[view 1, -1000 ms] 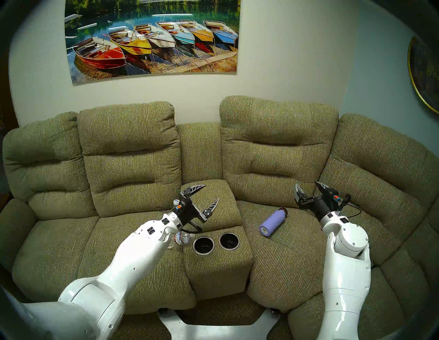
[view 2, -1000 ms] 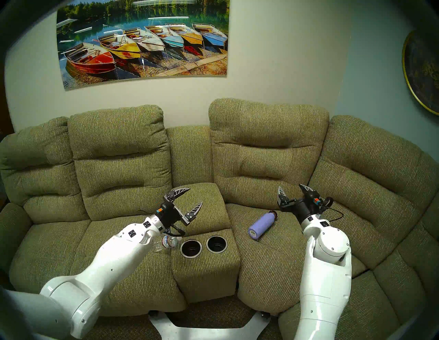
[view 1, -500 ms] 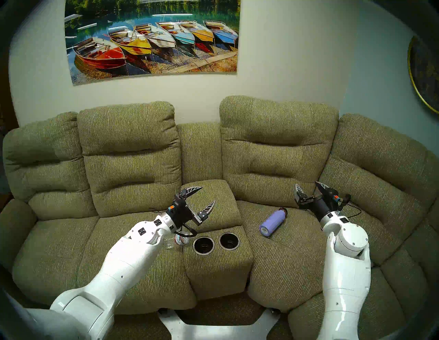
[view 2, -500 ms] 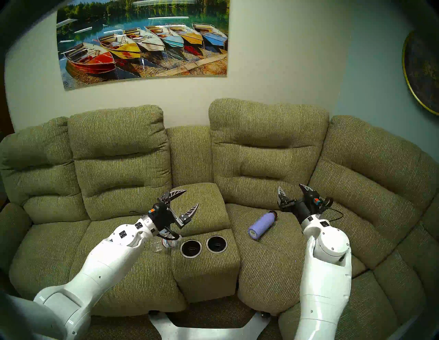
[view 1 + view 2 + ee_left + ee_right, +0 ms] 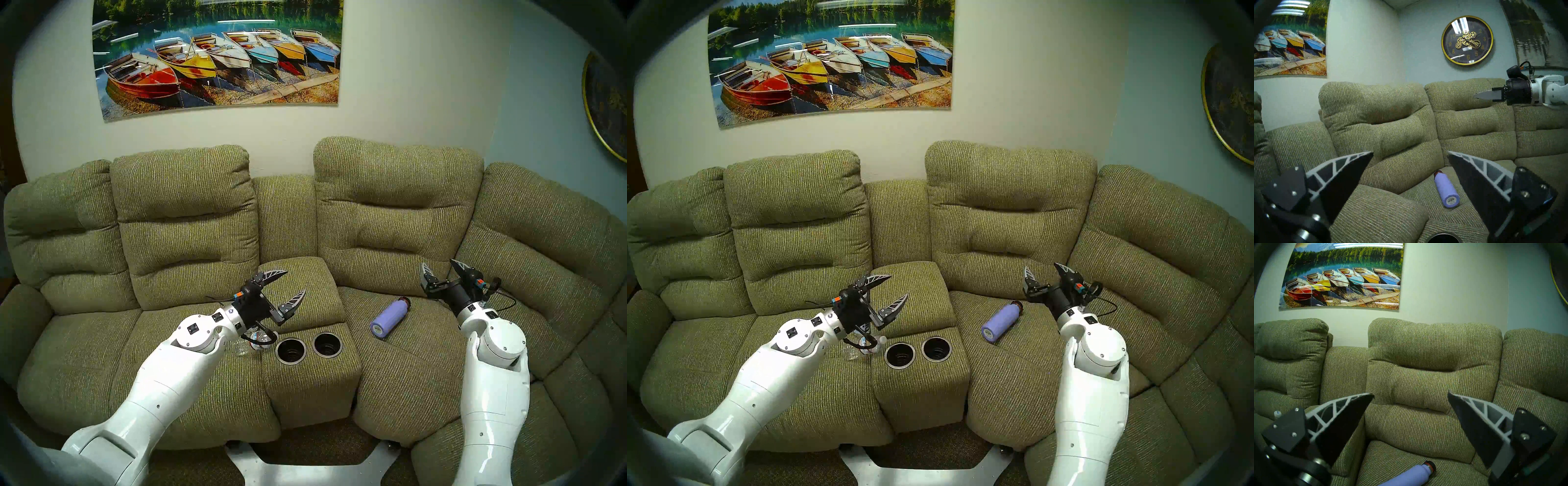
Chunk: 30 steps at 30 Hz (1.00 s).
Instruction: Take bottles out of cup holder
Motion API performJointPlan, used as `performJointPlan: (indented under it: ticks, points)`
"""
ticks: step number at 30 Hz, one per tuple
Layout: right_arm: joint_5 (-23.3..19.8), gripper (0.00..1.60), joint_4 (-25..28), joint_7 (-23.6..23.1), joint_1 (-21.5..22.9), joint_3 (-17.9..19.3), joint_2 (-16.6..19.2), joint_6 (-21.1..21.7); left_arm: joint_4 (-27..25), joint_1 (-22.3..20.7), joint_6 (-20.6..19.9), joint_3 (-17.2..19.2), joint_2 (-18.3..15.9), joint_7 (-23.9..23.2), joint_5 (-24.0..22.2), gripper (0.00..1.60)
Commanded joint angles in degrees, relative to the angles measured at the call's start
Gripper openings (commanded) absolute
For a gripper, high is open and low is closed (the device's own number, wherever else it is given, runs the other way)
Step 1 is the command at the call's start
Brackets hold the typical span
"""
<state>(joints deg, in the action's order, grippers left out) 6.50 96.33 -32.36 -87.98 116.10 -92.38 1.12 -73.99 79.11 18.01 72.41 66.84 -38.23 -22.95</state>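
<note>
Olive-green ribbed fabric covers the curved sectional sofa (image 5: 190, 217) that fills the head views, set against a pale wall with a large photo print of rowing boats (image 5: 217, 57). On the side wall hangs a round black clock with a gold rim (image 5: 1467, 40). Between two seats sits the centre console (image 5: 305, 380), and near its front top are the cup holder's two wells (image 5: 291, 351), black inside with silver rims, side by side; both look empty.

On the seat cushion to the console's right lies a lavender metal flask (image 5: 390, 317) on its side, its dark cap toward the backrest. On the seat just left of the console, close beside the nearer well, lies a clear plastic water bottle (image 5: 242, 347), largely hidden under the left wrist and its cable; a red-white-blue label shows faintly. From the right wrist view a small white bottle cap (image 5: 1277, 413) peeks past a finger, on the left seat; the rest of that bottle is hidden.

Raised above the left seat, the left gripper (image 5: 296, 284) has its jaws spread wide and holds nothing. Over the right seat, to the right of the flask, the right gripper (image 5: 439, 266) is likewise spread and empty.
</note>
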Motion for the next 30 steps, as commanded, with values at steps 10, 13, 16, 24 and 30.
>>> performJointPlan:
  ticks: [10,13,16,24,30]
  points:
    - [-0.2,1.6,1.6,0.0,0.5,-0.1,-0.1,-0.2,-12.8,5.4,-11.7,2.2,-3.2,4.8,-0.7,1.6]
    - [-0.2,1.6,1.7,0.0,0.4,-0.1,-0.1,-0.2,-15.0,6.4,-14.2,2.5,-3.7,6.2,-0.5,1.6]
    - [-0.2,1.6,1.8,0.1,0.4,-0.1,-0.1,-0.2,-17.9,7.8,-17.3,2.9,-4.3,8.2,-0.2,1.6]
    - [-0.2,1.6,1.9,0.1,0.4,-0.1,-0.2,-0.1,-23.2,10.3,-22.6,3.6,-5.2,12.2,0.4,1.6]
    - [-0.2,1.6,1.9,0.1,0.3,-0.1,-0.2,0.0,-25.2,11.2,-25.0,3.9,-5.4,14.0,0.7,1.6]
